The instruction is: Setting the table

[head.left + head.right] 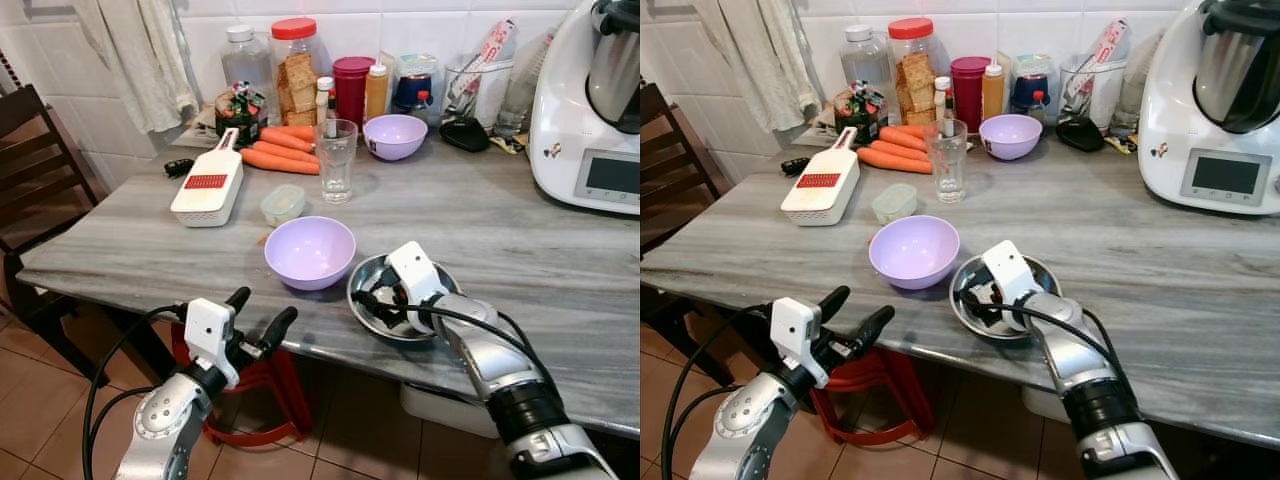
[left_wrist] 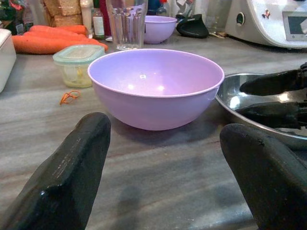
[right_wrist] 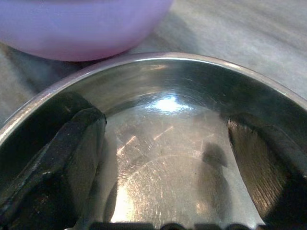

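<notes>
A lilac plastic bowl point(image 1: 310, 250) stands near the front edge of the grey table point(image 1: 520, 240). Just to its right sits a shallow steel bowl point(image 1: 362, 272). My right gripper point(image 1: 385, 308) reaches down into the steel bowl, open, with both black fingers point(image 3: 72, 143) spread inside against its wall. My left gripper point(image 1: 265, 305) hovers at the table's front edge, open, pointing at the lilac bowl point(image 2: 156, 86) a short way ahead. A second lilac bowl point(image 1: 395, 136) and a clear glass point(image 1: 336, 160) stand further back.
A white grater point(image 1: 208, 187), a small lidded tub point(image 1: 283, 203) and carrots point(image 1: 282, 150) lie left of centre. Jars and bottles line the tiled wall. A white kitchen machine point(image 1: 590, 110) fills the back right. A dark chair point(image 1: 30, 180) and a red stool point(image 1: 255, 400) stand beside and under the table.
</notes>
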You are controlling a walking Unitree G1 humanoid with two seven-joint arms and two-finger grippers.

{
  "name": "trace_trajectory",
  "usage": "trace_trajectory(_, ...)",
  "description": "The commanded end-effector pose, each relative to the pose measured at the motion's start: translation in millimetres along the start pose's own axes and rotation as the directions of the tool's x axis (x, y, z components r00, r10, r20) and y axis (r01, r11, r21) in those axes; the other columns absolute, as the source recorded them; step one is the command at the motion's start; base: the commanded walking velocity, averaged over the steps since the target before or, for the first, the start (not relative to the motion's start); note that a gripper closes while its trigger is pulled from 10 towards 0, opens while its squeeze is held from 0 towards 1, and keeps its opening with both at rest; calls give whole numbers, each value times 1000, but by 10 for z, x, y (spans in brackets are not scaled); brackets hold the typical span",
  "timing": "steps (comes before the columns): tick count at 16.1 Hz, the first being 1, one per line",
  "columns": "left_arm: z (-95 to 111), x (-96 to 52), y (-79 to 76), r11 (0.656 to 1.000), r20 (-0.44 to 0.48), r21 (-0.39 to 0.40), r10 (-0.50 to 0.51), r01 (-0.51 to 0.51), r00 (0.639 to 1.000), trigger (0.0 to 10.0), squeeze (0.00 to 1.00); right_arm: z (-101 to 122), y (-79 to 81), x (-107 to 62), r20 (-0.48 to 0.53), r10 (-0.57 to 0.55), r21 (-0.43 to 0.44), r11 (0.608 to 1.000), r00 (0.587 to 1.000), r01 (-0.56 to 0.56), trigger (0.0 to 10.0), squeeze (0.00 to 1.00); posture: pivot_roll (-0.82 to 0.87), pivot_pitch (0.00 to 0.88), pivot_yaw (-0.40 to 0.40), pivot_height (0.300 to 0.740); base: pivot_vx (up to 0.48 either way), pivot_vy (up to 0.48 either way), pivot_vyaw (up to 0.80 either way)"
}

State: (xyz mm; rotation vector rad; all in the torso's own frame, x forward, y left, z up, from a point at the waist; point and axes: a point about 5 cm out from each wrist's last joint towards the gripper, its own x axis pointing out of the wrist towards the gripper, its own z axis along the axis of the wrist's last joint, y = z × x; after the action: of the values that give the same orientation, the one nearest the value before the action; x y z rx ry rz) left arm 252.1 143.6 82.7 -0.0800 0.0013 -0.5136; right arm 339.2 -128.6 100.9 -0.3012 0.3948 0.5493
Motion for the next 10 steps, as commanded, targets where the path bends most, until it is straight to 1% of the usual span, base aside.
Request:
trace_trajectory(1, -14, -17, 8, 1000, -17, 9, 3, -3, 1000, 10000, 0, 86, 12, 40, 22, -3, -18, 1000, 1000, 4, 10000, 0, -102, 0, 97, 740, 0, 0, 0)
trace_trajectory(3, -18, -19, 4, 1000, -18, 10, 2, -2, 1000, 10000, 0, 134, 3, 85, 46, -33, -13, 999, 998, 34, 10000, 0, -100, 0, 99, 740, 0, 0, 0)
trace_trajectory(6, -14, -27, 4, 1000, -18, 12, 4, -4, 1000, 10000, 0, 158, -8, 82, 78, -60, -13, 998, 995, 61, 10000, 0, -96, 0, 98, 740, 0, 0, 0)
trace_trajectory(8, -8, -27, 10, 1000, -15, 13, 10, -10, 1000, 10000, 0, 199, -51, 27, 125, -99, -17, 995, 987, 102, 10000, 0, -97, 0, 99, 740, 0, 0, 0)
trace_trajectory(10, 3, -22, 10, 1000, -10, 13, 11, -11, 1000, 10000, 0, 283, -124, -77, 212, -163, 38, 987, 964, 159, 10000, 0, -98, 0, 100, 740, 0, 0, 0)
